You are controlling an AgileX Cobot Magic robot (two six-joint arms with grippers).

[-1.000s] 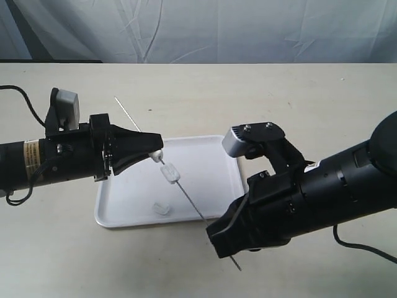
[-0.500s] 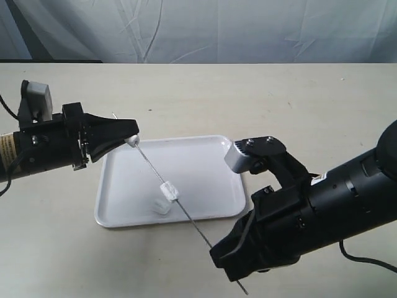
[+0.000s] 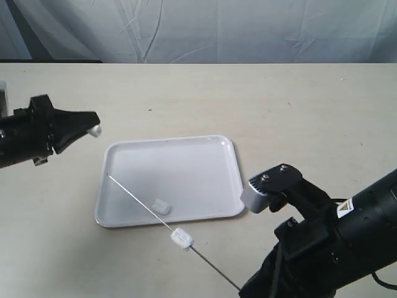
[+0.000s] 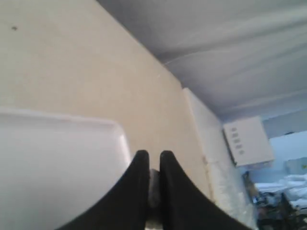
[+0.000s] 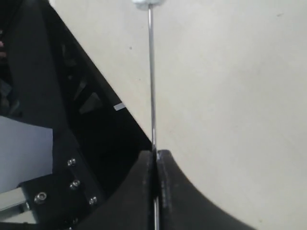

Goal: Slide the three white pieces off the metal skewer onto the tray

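L claw (image 3: 92,124) sat well left of the glossy white rectangular tray (image 3: 231,148), pinched shut on one small white marshmallow-like chunk (image 3: 95,130). Its wrist view showed a pale lump between near-touching black fingers (image 4: 136,175). That chunk hung over the beige table (image 3: 279,105), not the tray, so it prob. needs carrying back before release.

R claw (image 5: 155,154) was clenched on the near end of the long thin silver metal skewer (image 3: 139,201), using that end as a handle. The rod ran diagonally, far tip over the tray's left part; whether it touched, couldn't tell.

2nd chunk (image 3: 161,205) lay on the tray by the front rim. 3rd chunk (image 3: 182,238) was threaded on the rod, just outside that rim, above table. Approx. 1 of 3 delivered.
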